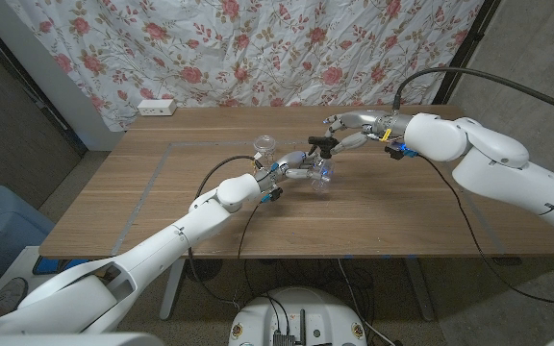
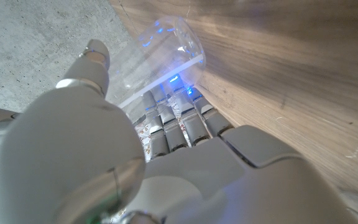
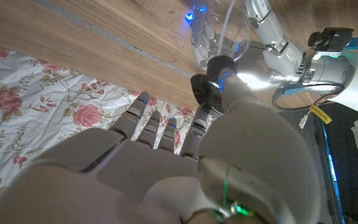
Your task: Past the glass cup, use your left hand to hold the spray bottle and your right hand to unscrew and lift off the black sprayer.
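— Clear plastic is being gripped mid-tabletop (image 1: 162, 207): the spray bottle (image 1: 321, 176) is being held, tilted, by the left robot hand (image 1: 291, 168), just beside the glass cup (image 1: 265, 149).

— And the black sprayer (image 1: 321, 143)?

— It is being pinched at the bottle's top by the right robot hand (image 1: 349, 127), its other fingers being kept spread.

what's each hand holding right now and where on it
The left hand grips the clear spray bottle around its body. The right hand has its fingers at the black sprayer on top; a firm grip cannot be told.
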`<state>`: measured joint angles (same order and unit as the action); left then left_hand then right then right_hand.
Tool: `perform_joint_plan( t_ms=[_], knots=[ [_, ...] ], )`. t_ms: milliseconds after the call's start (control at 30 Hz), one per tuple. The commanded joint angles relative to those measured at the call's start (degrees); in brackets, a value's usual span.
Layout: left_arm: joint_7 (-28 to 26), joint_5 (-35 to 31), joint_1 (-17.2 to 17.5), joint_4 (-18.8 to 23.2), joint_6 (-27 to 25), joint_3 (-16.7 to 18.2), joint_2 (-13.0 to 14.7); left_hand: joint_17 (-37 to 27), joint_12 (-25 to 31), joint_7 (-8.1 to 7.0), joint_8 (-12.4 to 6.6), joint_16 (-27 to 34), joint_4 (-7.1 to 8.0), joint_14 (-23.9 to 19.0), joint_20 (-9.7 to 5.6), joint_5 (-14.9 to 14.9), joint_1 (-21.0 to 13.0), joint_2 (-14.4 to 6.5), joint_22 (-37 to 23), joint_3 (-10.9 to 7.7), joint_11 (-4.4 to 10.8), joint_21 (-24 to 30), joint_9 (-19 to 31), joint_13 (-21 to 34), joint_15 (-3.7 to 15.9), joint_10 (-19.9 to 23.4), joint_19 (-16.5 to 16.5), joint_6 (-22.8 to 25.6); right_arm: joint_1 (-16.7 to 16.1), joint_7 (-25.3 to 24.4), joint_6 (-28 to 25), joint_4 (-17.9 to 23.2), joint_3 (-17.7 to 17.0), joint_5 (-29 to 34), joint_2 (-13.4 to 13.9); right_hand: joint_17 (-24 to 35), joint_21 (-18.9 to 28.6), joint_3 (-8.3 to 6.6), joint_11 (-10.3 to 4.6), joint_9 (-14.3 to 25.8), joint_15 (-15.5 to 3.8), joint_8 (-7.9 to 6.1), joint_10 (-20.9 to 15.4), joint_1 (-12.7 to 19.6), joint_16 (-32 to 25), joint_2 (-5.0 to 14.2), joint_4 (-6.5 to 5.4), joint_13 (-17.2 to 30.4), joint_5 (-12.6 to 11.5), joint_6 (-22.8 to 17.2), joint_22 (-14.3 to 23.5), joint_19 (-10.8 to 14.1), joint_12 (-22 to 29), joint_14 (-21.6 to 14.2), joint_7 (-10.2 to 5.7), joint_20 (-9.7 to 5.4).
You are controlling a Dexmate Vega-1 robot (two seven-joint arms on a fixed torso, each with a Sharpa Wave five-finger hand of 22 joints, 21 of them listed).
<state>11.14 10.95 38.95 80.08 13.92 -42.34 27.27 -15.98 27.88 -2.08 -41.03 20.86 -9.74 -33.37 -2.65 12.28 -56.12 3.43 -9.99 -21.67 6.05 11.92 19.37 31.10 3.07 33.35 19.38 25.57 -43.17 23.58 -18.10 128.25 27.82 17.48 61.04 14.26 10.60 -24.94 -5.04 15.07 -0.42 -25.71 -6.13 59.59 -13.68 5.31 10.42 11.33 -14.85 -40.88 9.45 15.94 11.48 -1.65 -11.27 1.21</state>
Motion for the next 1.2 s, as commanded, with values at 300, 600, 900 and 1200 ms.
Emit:
perform_joint_plan(
  t_ms=[300, 600, 900, 1200],
  knots=[
    [0.4, -0.2, -1.1, -1.2, 0.0, -0.4, -0.7, 0.0, 0.1, -1.13, -3.72, -0.2, 0.08, -0.7, -2.28, 0.1, -1.7, -7.5, -0.2, -0.35, 2.17, -0.1, 0.0, 0.2, 8.07, 3.1, 0.4, 1.5, 1.1, -0.2, 3.0, -2.4, -0.2, -5.0, 0.6, 0.5, 0.1, -0.74, -0.95, 0.6, -0.77, -1.5, -0.6, 1.5, -0.5, 1.88, -0.17, 0.2, -0.2, -4.6, 0.1, -0.2, 0.5, 0.0, -1.53, -0.68],
    [0.3, -0.3, -1.3, -1.5, 0.0, -0.5, -1.0, 0.0, 0.0, -1.08, -3.86, -0.2, 0.06, -0.6, -2.26, 0.1, -1.7, -7.6, -0.2, -0.34, 2.11, -0.1, -0.2, 0.3, 8.08, 3.2, 0.4, 1.6, 1.7, 0.1, 3.9, -3.2, 0.1, -5.9, 0.5, 0.7, 0.1, -0.57, -1.54, 0.6, -1.06, -2.38, -1.7, 2.5, -0.8, 2.02, -0.13, 0.2, -0.1, -7.2, 0.1, -0.2, 0.8, -0.1, -1.5, -0.84],
    [0.2, -0.3, -1.3, -1.2, -0.3, -0.5, -0.9, 0.0, -0.1, -1.12, -3.93, -0.3, 0.01, -0.7, -2.28, 0.1, -1.8, -7.7, -0.2, -0.36, 2.15, -0.1, -0.3, 0.4, 8.14, 3.3, 0.4, 1.5, 2.4, 1.0, 5.1, -4.4, 0.2, -8.0, 0.2, 0.9, 0.1, -0.95, -1.9, 0.3, -1.46, -2.93, -2.3, 4.1, -1.0, 2.85, 0.06, 0.2, -0.2, -9.5, 0.1, -0.4, 0.9, 0.0, -1.51, -1.14],
    [0.1, -0.4, -1.3, -1.2, -0.2, -0.5, -0.9, -0.1, -0.2, -1.12, -4.08, -0.3, 0.02, -0.7, -2.22, 0.1, -1.7, -7.8, -0.2, -0.36, 2.14, -0.1, -0.4, 0.5, 8.09, 3.3, 0.4, 1.5, 2.8, 1.7, 5.9, -5.6, -0.2, -11.0, 0.3, 1.0, 0.1, -1.19, -1.95, 0.0, -1.6, -3.03, -2.5, 5.3, -1.1, 3.14, 0.19, 0.2, -0.3, -10.4, 0.2, -0.6, 0.8, 0.0, -1.53, -1.21]
  ],
)
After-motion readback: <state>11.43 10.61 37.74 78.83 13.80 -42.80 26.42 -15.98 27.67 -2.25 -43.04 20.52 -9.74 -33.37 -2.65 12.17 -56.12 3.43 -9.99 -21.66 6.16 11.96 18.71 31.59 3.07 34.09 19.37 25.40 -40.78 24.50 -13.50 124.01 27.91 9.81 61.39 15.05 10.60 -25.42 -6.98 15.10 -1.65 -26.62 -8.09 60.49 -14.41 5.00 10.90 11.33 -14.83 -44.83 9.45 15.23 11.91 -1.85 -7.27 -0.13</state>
